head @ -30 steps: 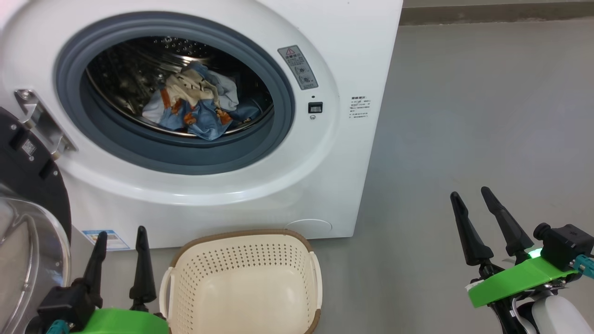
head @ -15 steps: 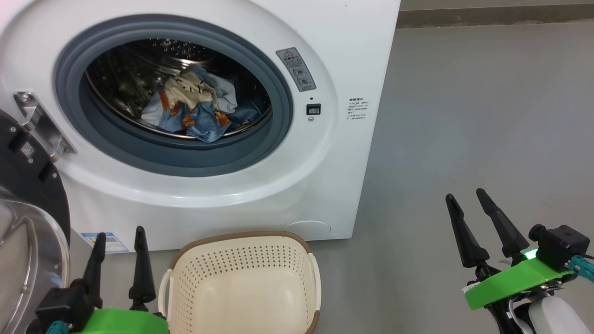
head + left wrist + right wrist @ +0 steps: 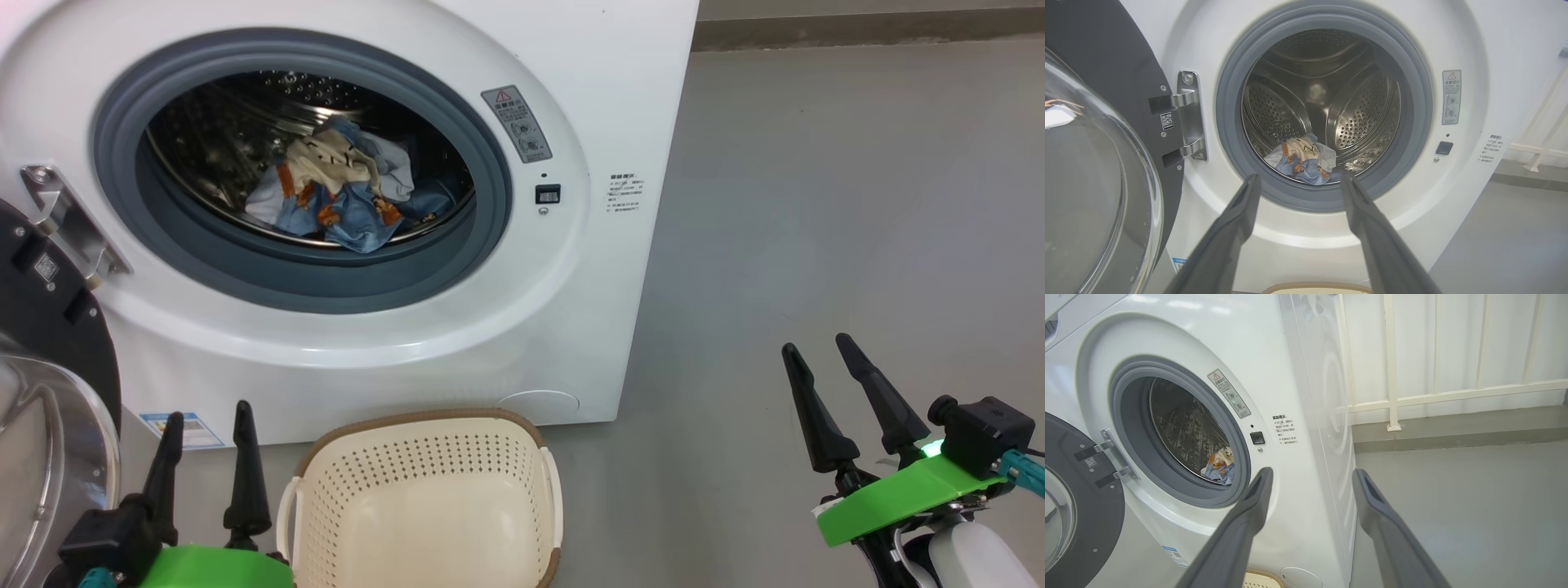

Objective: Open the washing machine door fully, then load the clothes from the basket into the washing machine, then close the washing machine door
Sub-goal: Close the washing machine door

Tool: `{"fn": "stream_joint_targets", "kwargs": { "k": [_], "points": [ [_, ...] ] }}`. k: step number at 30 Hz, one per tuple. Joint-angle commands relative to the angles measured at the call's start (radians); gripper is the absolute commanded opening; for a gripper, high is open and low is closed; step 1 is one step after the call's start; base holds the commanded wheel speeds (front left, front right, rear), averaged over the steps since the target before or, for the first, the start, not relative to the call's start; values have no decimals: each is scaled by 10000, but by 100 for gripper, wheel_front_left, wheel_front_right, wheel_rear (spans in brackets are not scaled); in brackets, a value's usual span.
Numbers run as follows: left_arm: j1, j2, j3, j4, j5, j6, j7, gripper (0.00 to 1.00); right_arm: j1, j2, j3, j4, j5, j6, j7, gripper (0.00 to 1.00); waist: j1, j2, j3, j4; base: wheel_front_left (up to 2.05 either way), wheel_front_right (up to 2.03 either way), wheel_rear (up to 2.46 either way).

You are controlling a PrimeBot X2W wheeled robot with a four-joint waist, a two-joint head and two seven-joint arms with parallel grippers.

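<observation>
Clothes (image 3: 343, 204) in drum near lip; basket (image 3: 424, 469) empty. Left gripper (image 3: 208, 411) and right gripper (image 3: 815, 343) spread, empty. Risk: closing washing machine door (image 3: 49, 327) pinches fabric, clips basket.

I note a laundry corner: white front-loading washing machine (image 3: 604, 82), perforated basket (image 3: 416, 415) before it on bare grey floor (image 3: 857, 204), white railing (image 3: 1390, 355) behind.

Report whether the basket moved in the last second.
No. The basket keeps its spot before the washing machine; the whole head view slid, so the camera moved.
</observation>
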State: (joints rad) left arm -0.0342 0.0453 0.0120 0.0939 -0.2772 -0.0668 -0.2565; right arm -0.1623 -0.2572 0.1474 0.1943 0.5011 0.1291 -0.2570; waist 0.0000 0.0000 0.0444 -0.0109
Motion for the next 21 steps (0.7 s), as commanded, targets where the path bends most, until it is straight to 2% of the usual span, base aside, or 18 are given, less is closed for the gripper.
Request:
{"fn": "stream_joint_targets", "kwargs": {
  "k": [1, 13, 21],
  "points": [
    [-56, 82, 339, -199, 32, -32, -53, 100, 28, -121, 209, -217, -3, 16, -48, 100, 0, 0, -4, 0, 0, 0, 0],
    [-90, 64, 449, -176, -22, -102, -53, 100, 18, -117, 199, -227, -3, 16, -48, 100, 0, 0, 17, 29, -22, 22, 0],
    [-111, 55, 474, -172, -104, -140, -53, 100, 6, -105, 169, -197, -1, 16, -48, 100, 0, 0, -16, 49, -140, 140, 0]
  ]
}}
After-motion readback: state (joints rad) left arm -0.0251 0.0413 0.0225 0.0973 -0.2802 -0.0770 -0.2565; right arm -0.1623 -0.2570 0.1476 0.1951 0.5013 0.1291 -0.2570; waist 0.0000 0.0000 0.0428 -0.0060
